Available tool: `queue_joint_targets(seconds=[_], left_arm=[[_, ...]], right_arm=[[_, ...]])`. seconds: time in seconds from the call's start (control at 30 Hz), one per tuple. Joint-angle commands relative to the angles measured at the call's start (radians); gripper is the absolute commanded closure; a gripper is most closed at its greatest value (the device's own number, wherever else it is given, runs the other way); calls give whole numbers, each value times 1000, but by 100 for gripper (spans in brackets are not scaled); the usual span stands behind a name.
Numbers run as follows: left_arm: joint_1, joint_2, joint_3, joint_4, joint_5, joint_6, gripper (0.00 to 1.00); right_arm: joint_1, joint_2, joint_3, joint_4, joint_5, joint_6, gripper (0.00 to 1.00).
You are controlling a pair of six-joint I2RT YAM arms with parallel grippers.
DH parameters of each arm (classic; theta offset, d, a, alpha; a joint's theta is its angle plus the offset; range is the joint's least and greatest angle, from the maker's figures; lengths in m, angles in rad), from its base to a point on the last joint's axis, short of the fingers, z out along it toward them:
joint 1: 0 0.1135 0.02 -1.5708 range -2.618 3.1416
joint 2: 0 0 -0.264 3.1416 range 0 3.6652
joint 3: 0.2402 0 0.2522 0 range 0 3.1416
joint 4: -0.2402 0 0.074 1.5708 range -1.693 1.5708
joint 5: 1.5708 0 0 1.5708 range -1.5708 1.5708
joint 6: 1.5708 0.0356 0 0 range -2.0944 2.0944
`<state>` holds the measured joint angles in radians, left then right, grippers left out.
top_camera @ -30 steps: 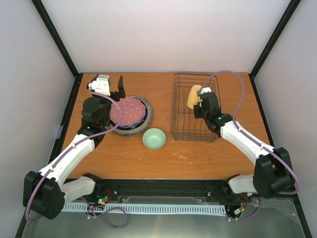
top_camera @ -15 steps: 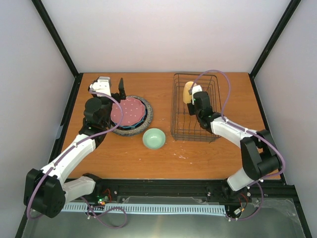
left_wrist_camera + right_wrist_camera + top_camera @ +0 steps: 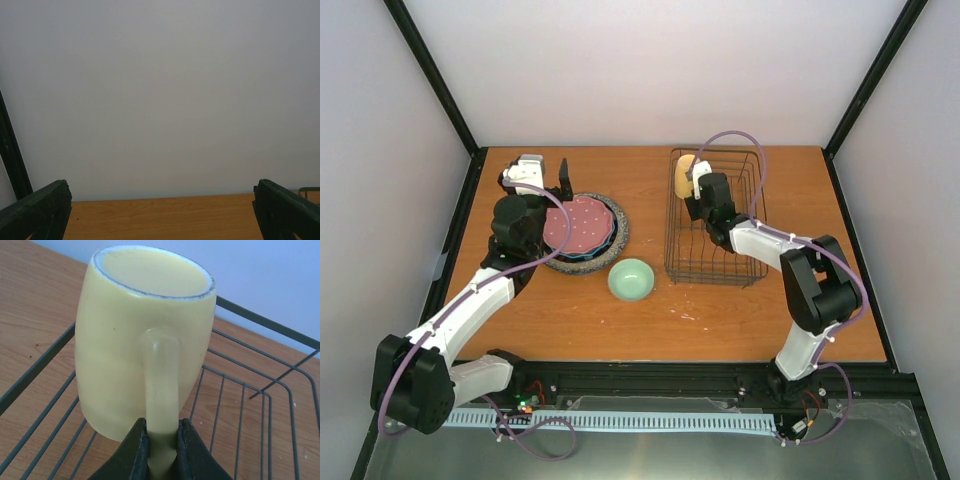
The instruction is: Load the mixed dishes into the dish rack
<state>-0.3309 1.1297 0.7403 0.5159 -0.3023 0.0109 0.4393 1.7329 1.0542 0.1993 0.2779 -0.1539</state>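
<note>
- The right arm had swung across the dish rack (image 3: 668, 230) within the last second, from above its right-hand middle to its far left corner. The left arm, well left of the rack, had barely shifted.
- The rack had not moved on the counter (image 3: 570, 310), and no dish lay in it yet.
- The plate stack left of the rack and the mint-green bowl (image 3: 631, 279) near the rack's near left corner lay where they had been.
- The yellow mug (image 3: 145, 335) had travelled with the right gripper (image 3: 161, 432), whose fingers were nearly closed and pinching its handle. It hung tilted at the rack's far left corner. Whether it touched the wires could not be told.
- That probably meant the first dish was about to be set down, with all the others left to load.
- The left gripper (image 3: 542, 170) was spread wide and empty, above the far edge of the plate stack.
- Counts: one rack.
- One stack of plates showed the pink dotted plate (image 3: 582, 224) on top, a teal rim (image 3: 603, 247) beneath and a grey speckled edge (image 3: 623, 228) outermost. That made three that could be counted, and any plate hidden between them could not be made out.
- One bowl and one mug.
- Two grippers, one loaded and one free.
</note>
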Motion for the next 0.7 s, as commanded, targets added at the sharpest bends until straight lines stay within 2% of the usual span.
queue_joint_targets(seconds=[0.0,0.67], left_arm=[[14,5,2,19,-16,24,0],[23,-6,-5,3,-34,25,0]], right_arm=[[4,32,68,107,-11,-12,97],[-37,185,162,48,-26,1,97]])
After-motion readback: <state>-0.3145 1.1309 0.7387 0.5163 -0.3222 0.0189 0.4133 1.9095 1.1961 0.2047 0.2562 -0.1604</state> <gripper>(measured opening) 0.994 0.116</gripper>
